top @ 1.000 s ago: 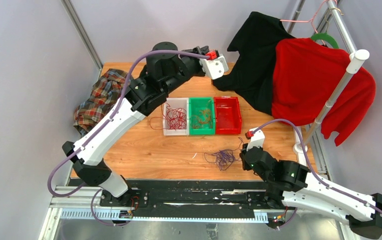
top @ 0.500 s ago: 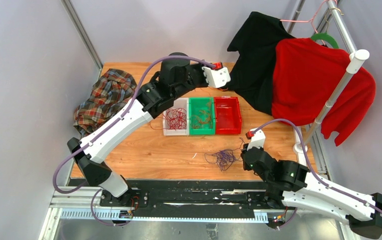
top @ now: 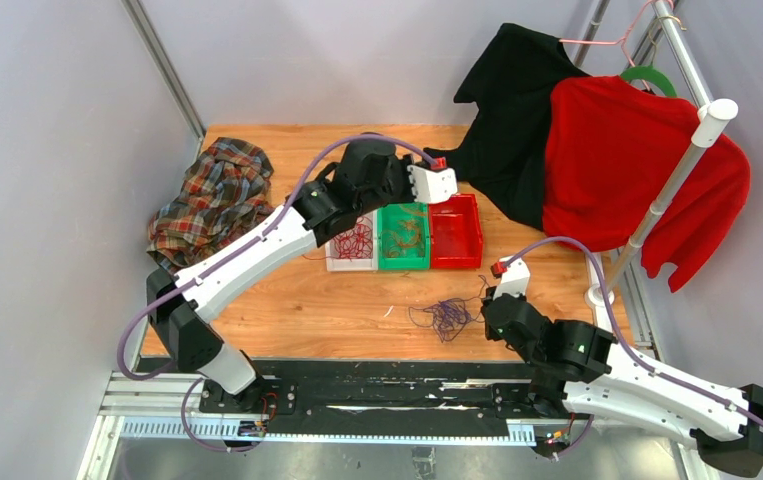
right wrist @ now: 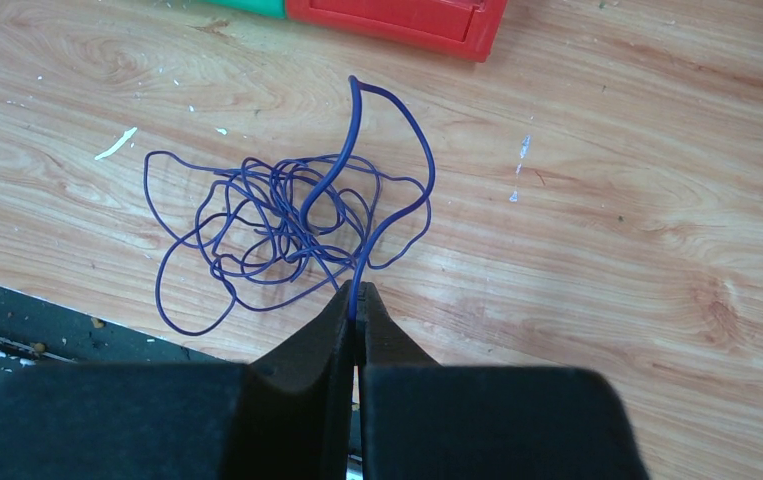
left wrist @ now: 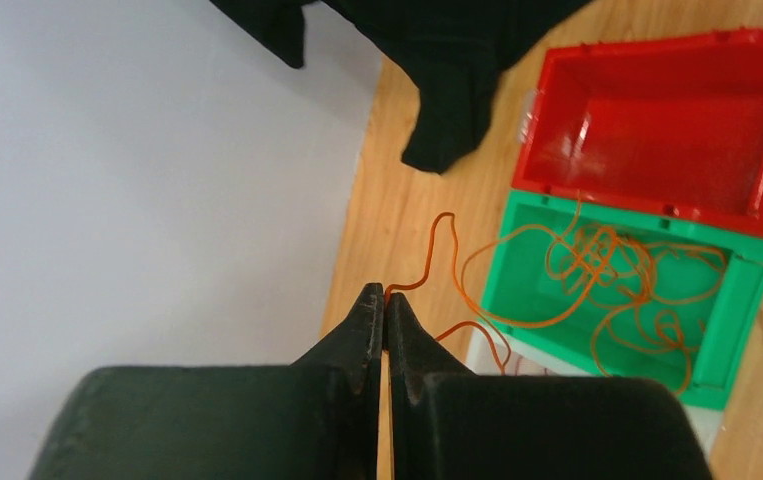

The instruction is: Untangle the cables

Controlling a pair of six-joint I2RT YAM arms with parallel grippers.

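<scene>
- Three colours of cables are in play, and the step in hand looks like drawing single strands out of their tangles.
- The left gripper (left wrist: 385, 300) hangs above the far edge of the bins with its jaws pressed together on the end of an orange cable (left wrist: 597, 250).
- The rest of that strand trails down into a loose snarl inside the green bin (left wrist: 497, 290).
- The red cables (top: 354, 238) lie heaped in the white bin (top: 349, 266), just left of the green one. One loop spills over its left side onto the table (right wrist: 607, 250).
- The red bin (left wrist: 677, 140), touching the green bin on the right, shows nothing inside.
- The purple cables (right wrist: 287, 210) form a knotted heap on bare wood near the front edge, apart from the bins.
- The right gripper (right wrist: 359, 305) sits low beside that heap, clamped shut on one purple strand that arches up out of it.
- Next, the left arm likely comes lower and lets go of the orange cable, while the right arm stays still before opening too.
</scene>
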